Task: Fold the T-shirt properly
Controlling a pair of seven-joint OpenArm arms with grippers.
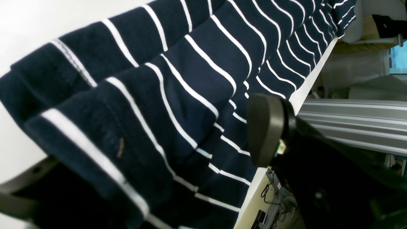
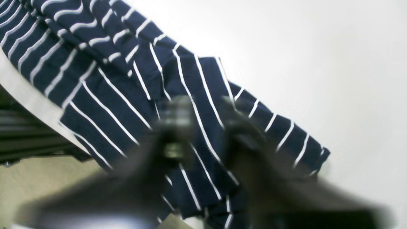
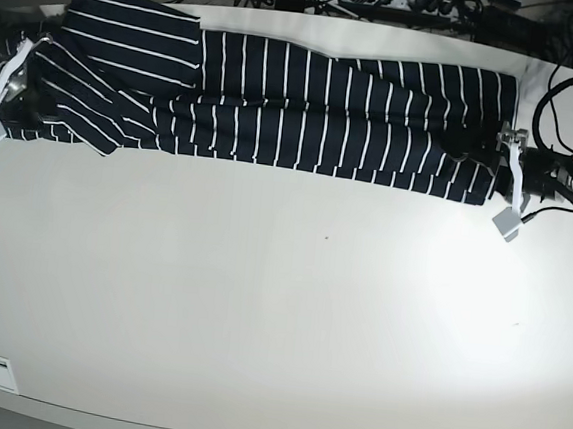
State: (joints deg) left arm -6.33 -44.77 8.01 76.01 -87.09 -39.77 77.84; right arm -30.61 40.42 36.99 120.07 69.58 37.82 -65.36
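Two pincers flanked the T-shirt (image 3: 276,103), stretched along the desk's (image 3: 278,314) far edge. Left pincer (image 1: 159,159) stood apart around the cloth's end; right pincer (image 2: 203,111), blurred, looked apart too. Soft, limp fabric would sag; gripping corners seemed wisest.

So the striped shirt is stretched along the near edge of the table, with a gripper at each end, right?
Not quite. The base view shows the shirt stretched along the far edge of the table. The left gripper and right gripper are at its ends.
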